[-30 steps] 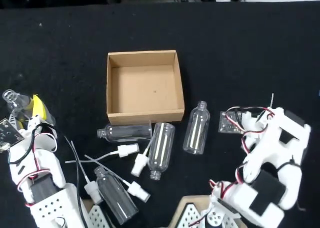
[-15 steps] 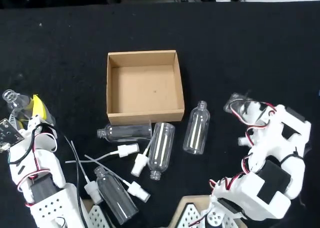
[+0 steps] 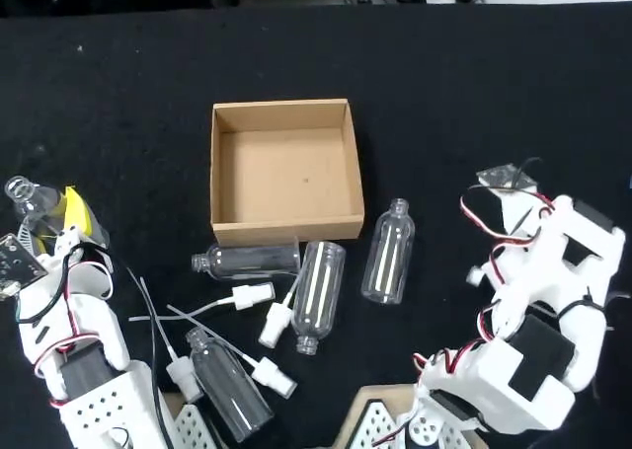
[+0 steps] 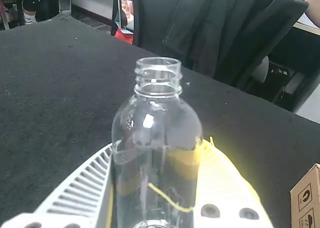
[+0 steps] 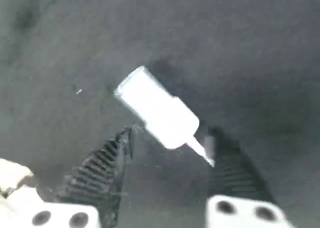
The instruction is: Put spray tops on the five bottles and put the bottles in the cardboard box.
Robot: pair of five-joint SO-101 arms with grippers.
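My left gripper (image 4: 159,145) (image 3: 54,212), with yellow tape on one finger, is shut on an uncapped clear bottle (image 4: 155,133) (image 3: 22,194) at the table's left edge. A white spray top (image 5: 157,110) (image 3: 477,271) sits just past my right gripper (image 5: 169,138), whose fingers (image 5: 105,163) stand part open; its thin tube end meets one finger. Several more uncapped bottles lie in front of the cardboard box (image 3: 286,230): one (image 3: 390,250), another (image 3: 321,293), a third (image 3: 247,261). Loose spray tops (image 3: 252,295) (image 3: 272,375) lie among them.
A fourth bottle (image 3: 229,385) lies near the left arm's base, with long white tubes crossing the black cloth beside it. The right arm's body (image 3: 543,311) fills the near right corner. Bare cloth stretches beyond and to the right of the box.
The right arm's wrist turned, and a white spray top came into sight beside it. The left arm and its bottle stayed put.
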